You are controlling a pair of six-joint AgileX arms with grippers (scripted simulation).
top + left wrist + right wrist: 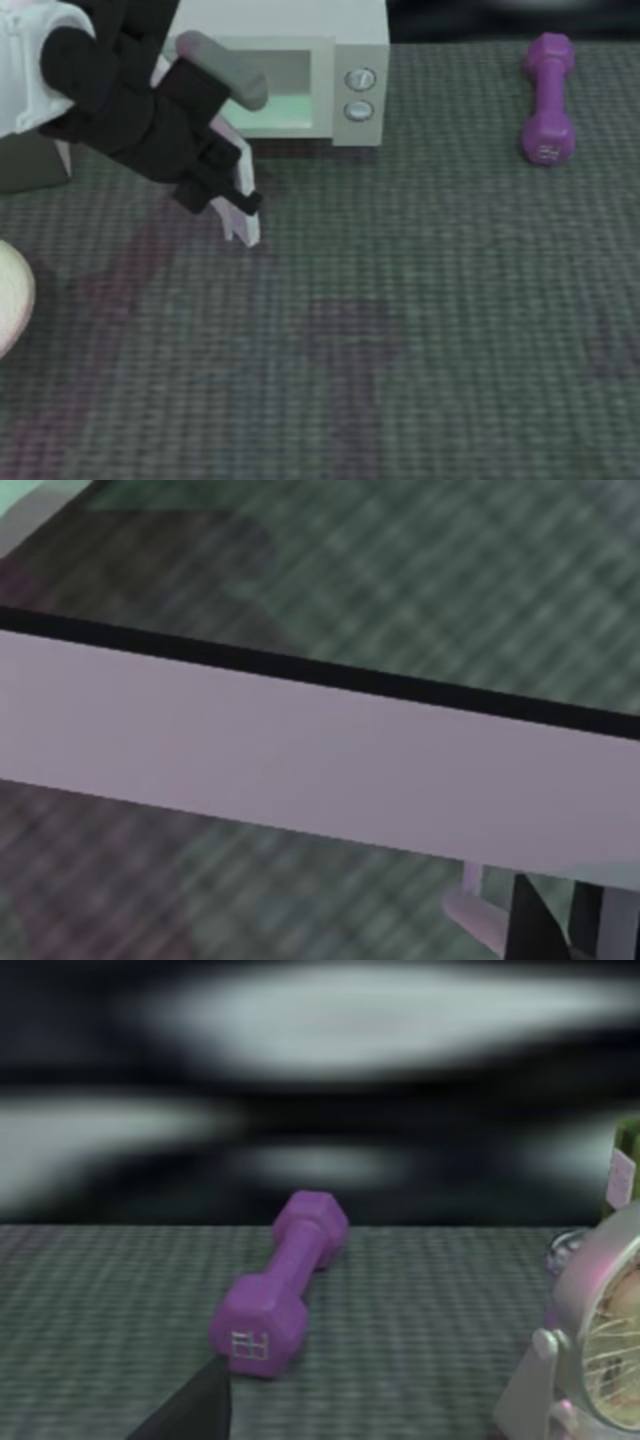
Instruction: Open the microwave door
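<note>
The left gripper (pixel 238 200) sits low over the mat at the top view's upper left, its black fingers (pixel 215 165) closed on the handle of the microwave door (pixel 246 205), which stands swung well out from the oven, edge-on to the overhead camera. In the left wrist view that door (pixel 320 750) crosses the frame as a pale band with a dark strip along one edge (the dark fingers show at the lower right). Behind the arm, the microwave (pixel 300 60) rests against the far edge of the table, its pale green interior (pixel 285 90) exposed and two round silver knobs (pixel 359 93) on the front panel. A purple dumbbell (pixel 547 98) lies well apart on the right side of the grey woven mat (pixel 400 350). The right arm is out of the overhead view; its wrist camera faces the dumbbell (pixel 280 1285).
</note>
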